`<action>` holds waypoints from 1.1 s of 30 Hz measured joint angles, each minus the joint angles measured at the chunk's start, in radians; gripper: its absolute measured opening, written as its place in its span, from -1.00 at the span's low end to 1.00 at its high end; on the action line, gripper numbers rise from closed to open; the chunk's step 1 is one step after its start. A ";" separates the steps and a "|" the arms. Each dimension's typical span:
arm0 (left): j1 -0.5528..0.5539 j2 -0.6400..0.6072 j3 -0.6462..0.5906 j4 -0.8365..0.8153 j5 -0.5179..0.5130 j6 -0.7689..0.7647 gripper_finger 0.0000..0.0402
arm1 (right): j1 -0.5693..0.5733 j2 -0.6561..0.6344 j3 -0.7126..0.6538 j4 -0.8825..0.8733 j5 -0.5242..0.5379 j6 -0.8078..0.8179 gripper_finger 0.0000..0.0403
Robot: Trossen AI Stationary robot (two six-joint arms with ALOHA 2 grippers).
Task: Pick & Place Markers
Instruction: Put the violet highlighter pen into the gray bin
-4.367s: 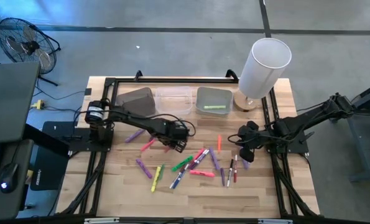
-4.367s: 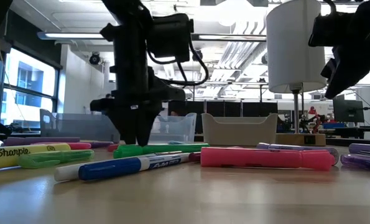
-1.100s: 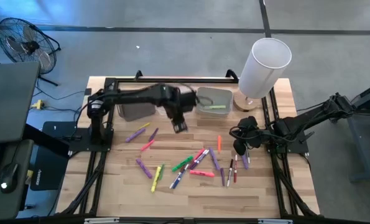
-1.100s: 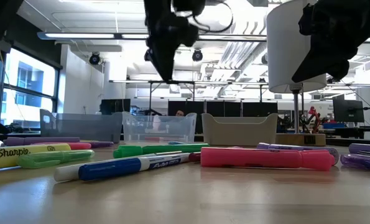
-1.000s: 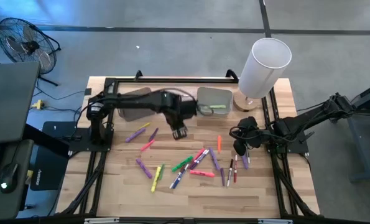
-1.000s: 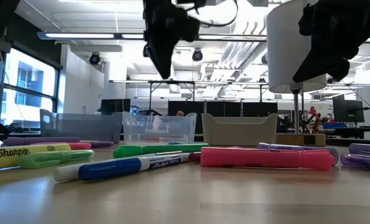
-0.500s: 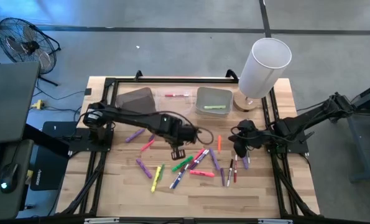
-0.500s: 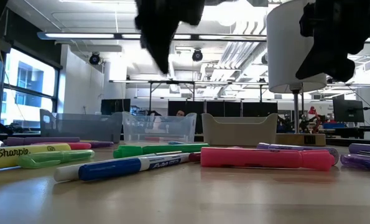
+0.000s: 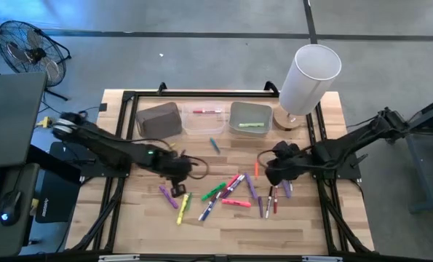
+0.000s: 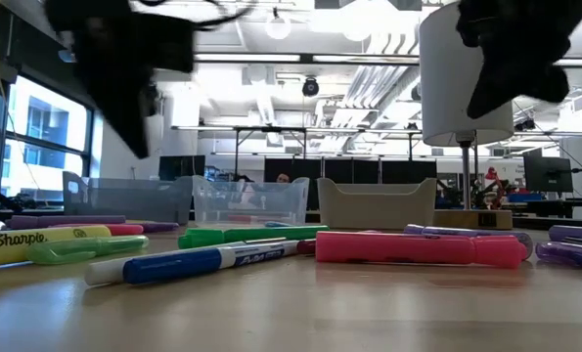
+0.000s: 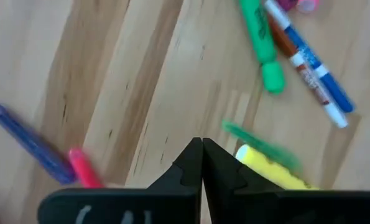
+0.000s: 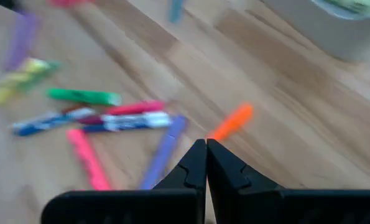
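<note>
Several markers (image 9: 227,191) in purple, pink, green, yellow, blue and orange lie flat and scattered on the middle of the wooden table. My left gripper (image 9: 178,189) hangs shut and empty above the left end of the scatter. Its wrist view shows a yellow marker (image 11: 272,172), a pink one (image 11: 84,169) and a purple one (image 11: 26,143) below the tips. My right gripper (image 9: 268,175) is shut and empty above the right end, over an orange marker (image 12: 232,122). One red marker (image 9: 207,111) lies in the clear bin (image 9: 204,120).
Along the far edge stand a dark grey bin (image 9: 160,118), the clear bin and a grey bin (image 9: 249,116) holding a yellow-green marker (image 9: 251,125). A tall white cylinder (image 9: 307,76) stands at the far right. A blue marker (image 9: 214,145) lies alone near the bins.
My left gripper has swept from near the clear bin toward the table's near left and come higher, over the left end of the scattered markers. My right gripper has shifted a little toward the table's left. The markers on the table have stayed put.
</note>
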 joint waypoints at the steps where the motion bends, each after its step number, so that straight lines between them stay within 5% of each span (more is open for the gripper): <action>1: -0.010 -0.043 -0.041 0.008 -0.014 -0.019 -1.00 | -0.009 0.042 0.049 -0.066 -0.012 0.027 -1.00; 6: -0.060 -0.249 -0.173 0.050 -0.100 -0.064 -1.00 | -0.053 0.255 0.243 -0.323 -0.153 0.135 -1.00; 13: -0.069 -0.388 -0.226 0.036 -0.148 -0.041 -1.00 | -0.080 0.479 0.379 -0.329 -0.251 0.194 -0.90; 23: -0.070 -0.389 -0.226 -0.016 -0.097 0.010 -1.00 | -0.067 0.712 0.523 -0.315 -0.333 0.194 -0.49; 33: -0.069 -0.388 -0.226 -0.028 -0.073 0.010 -1.00 | -0.066 0.803 0.517 -0.239 -0.365 0.171 -0.44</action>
